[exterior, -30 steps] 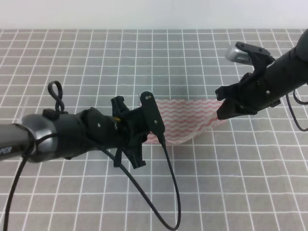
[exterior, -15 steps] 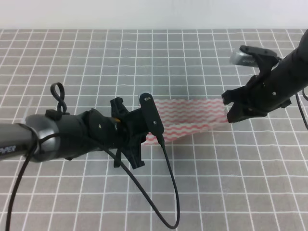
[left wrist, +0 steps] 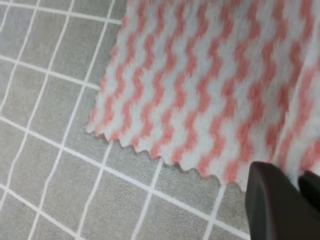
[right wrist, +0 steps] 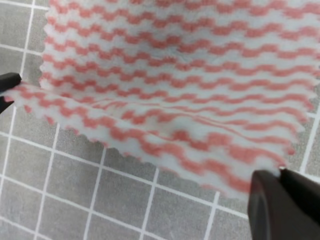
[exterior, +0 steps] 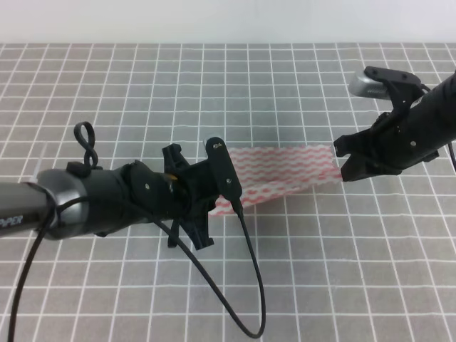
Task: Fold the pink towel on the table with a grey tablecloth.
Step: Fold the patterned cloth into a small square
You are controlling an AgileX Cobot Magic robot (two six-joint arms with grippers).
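I see the towel point(exterior: 281, 174) stretched just above the table point(exterior: 142, 85) mid-frame, its upper half lying flat. My left gripper point(exterior: 221, 187) pinches one near corner, my right gripper point(exterior: 340, 162) the other.

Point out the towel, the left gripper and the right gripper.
towel point(exterior: 285, 171): high view, middle of the striped cloth.
left gripper point(exterior: 222, 187): high view, between its fingers at the towel's left end.
right gripper point(exterior: 336, 161): high view, between its fingers at the towel's right end.
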